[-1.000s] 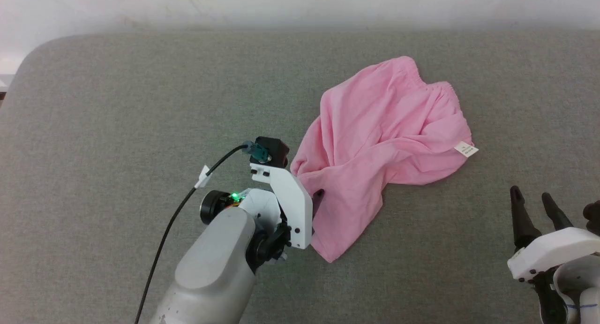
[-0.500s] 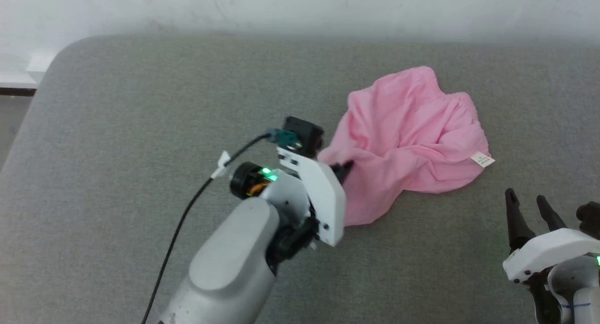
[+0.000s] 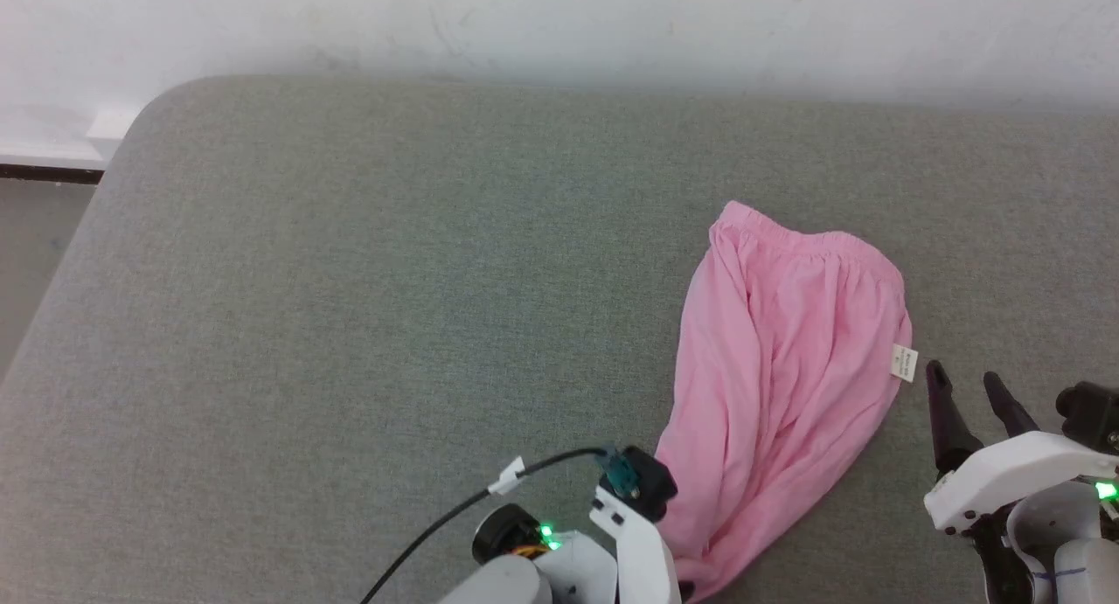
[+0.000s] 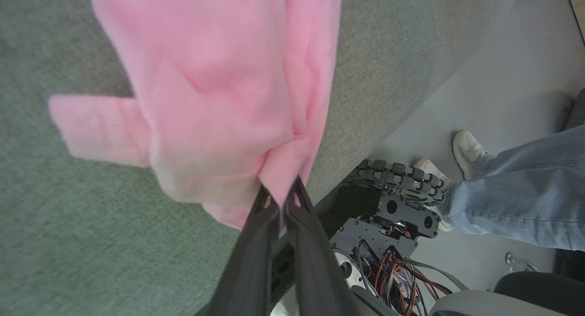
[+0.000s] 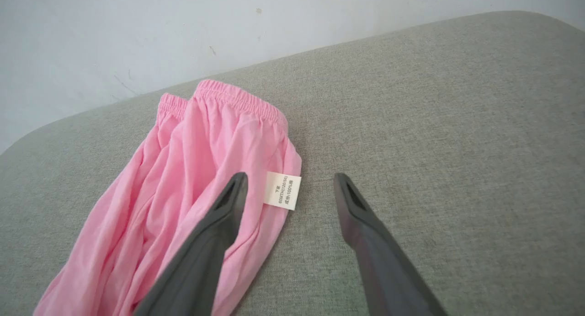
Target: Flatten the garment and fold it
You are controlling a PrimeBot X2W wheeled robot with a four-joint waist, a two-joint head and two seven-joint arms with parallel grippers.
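The pink garment [image 3: 787, 368] lies stretched in a long strip on the grey padded surface [image 3: 350, 281]. Its gathered waistband [image 3: 804, 237] is at the far end and its white label [image 3: 905, 364] on the right edge. My left gripper [image 3: 684, 592] sits at the bottom edge of the head view, at the garment's near end. In the left wrist view, that left gripper [image 4: 281, 195] is shut on a pinched fold of the garment [image 4: 219, 78]. My right gripper [image 3: 963, 375] stands open just right of the label. In the right wrist view, the right gripper [image 5: 290, 178] hovers over the label [image 5: 282, 190], touching nothing.
A white wall [image 3: 524, 18] runs behind the surface. The left wrist view shows the surface's near edge [image 4: 365, 137], the floor below, my wheeled base [image 4: 393, 206], and a person's leg in jeans [image 4: 516, 201] with a white shoe [image 4: 470, 149].
My left gripper closed on the garment's near edge and drew it toward the front edge, pulling the crumpled heap into a long strip. The head camera shifted. My right gripper stayed open.
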